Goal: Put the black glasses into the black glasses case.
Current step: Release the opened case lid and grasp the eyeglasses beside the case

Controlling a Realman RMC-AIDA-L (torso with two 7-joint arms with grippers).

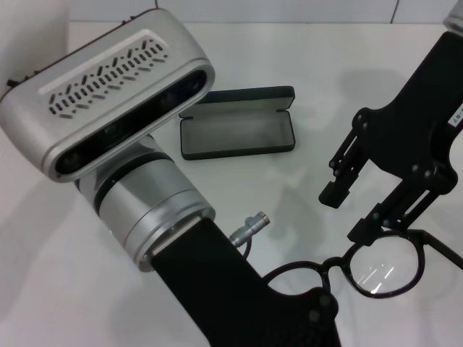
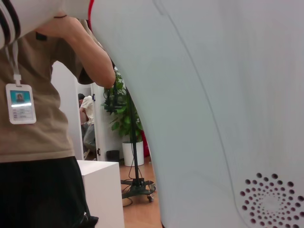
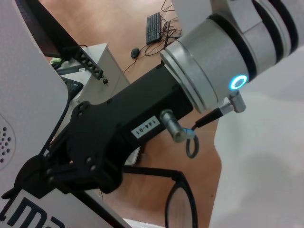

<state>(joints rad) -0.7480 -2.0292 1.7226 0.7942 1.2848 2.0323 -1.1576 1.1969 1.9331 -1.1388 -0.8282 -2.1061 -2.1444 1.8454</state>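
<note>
The white table [image 1: 304, 72] fills the head view. The left gripper [image 1: 300, 318], at lower centre, clamps one end of the black glasses [image 1: 383, 266], held low right. The right gripper [image 1: 347, 210], at mid right, stands part open, its lower finger touching the frame. The black glasses case [image 1: 237, 134] lies open at upper centre.

Left end effector [image 3: 45, 166] beside black glasses [image 3: 178, 199]

There is one pair of black glasses [image 1: 376, 269], one open black glasses case [image 1: 237, 131] and two claws on one desk [image 1: 289, 58].
</note>
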